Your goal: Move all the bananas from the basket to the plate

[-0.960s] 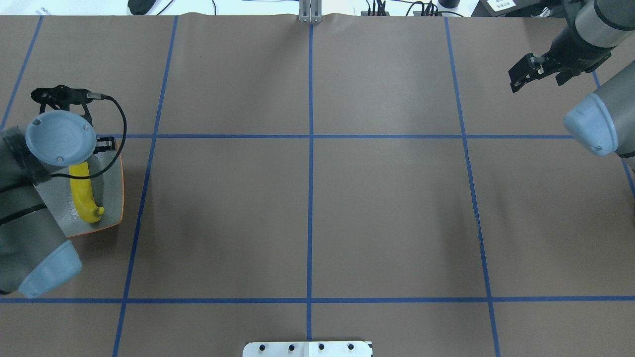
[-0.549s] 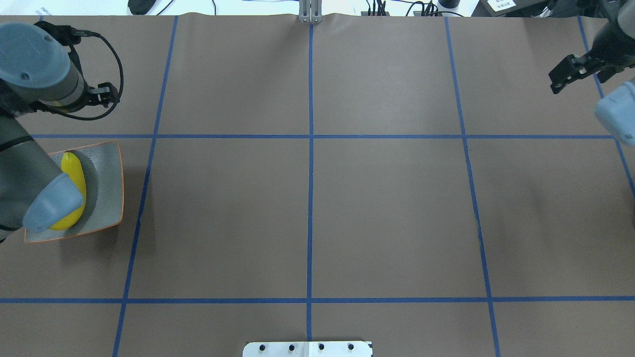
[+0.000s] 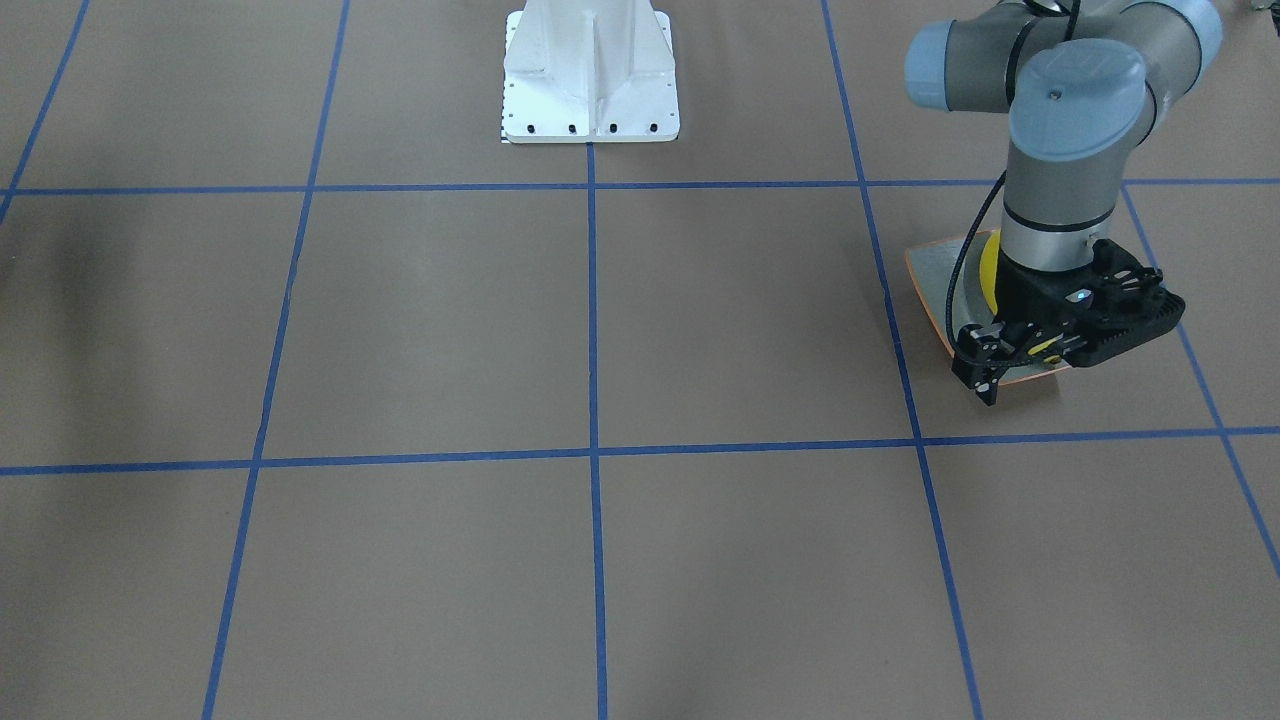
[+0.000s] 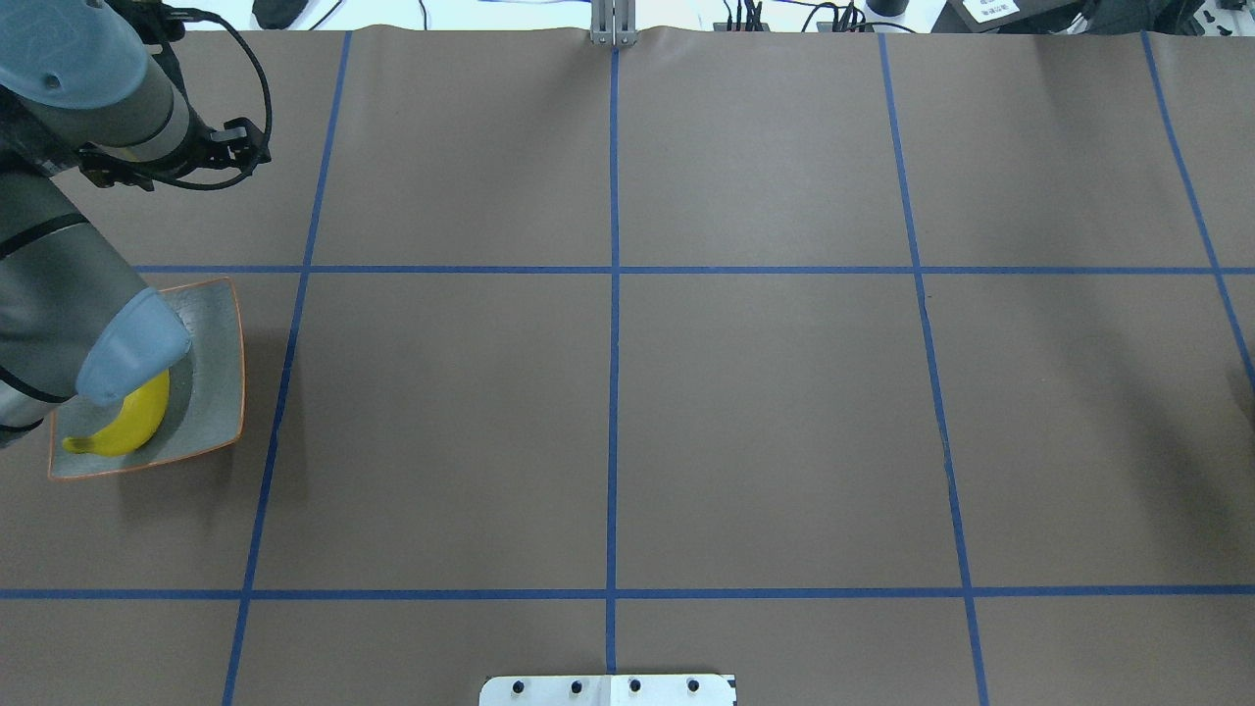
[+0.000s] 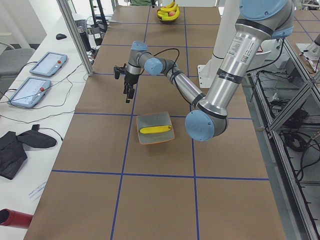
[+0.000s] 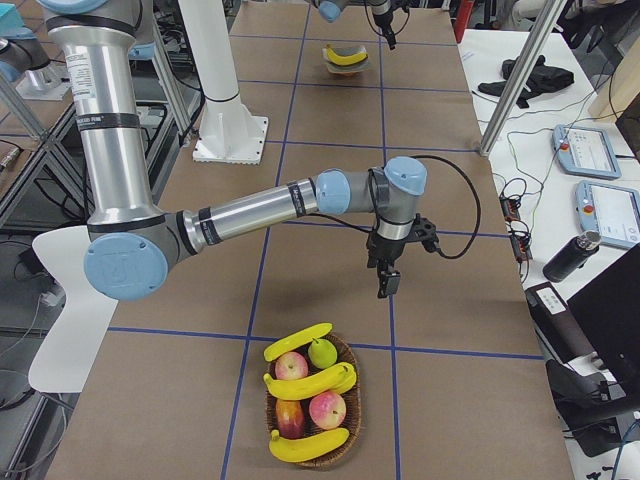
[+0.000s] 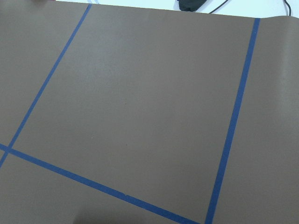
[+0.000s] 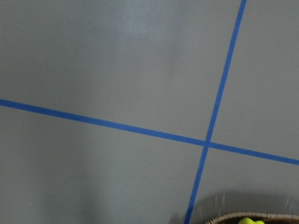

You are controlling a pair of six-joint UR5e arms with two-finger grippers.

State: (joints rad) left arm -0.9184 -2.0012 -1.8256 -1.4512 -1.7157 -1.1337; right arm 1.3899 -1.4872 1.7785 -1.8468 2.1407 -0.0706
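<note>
One banana (image 4: 132, 431) lies on the grey-green, orange-rimmed plate (image 4: 218, 353) at the table's left edge. It is partly hidden under my left arm. The plate (image 5: 150, 140) and banana (image 5: 156, 129) show plainly in the exterior left view. My left gripper (image 4: 252, 143) is open and empty, off the plate toward the far side. It also shows in the front-facing view (image 3: 984, 384). Three bananas (image 6: 310, 383) lie in the wicker basket (image 6: 352, 412). My right gripper (image 6: 385, 287) hangs just before the basket. It is open.
Apples (image 6: 328, 409) and a green pear (image 6: 322, 352) share the basket with the bananas. The basket's rim (image 8: 233, 217) shows at the bottom of the right wrist view. The robot's white base (image 3: 590, 70) stands at the table's near middle. Blue tape lines grid the brown table.
My left gripper has left the banana on the plate and moved off it toward the far side. My right gripper has moved right, out of the overhead view.
</note>
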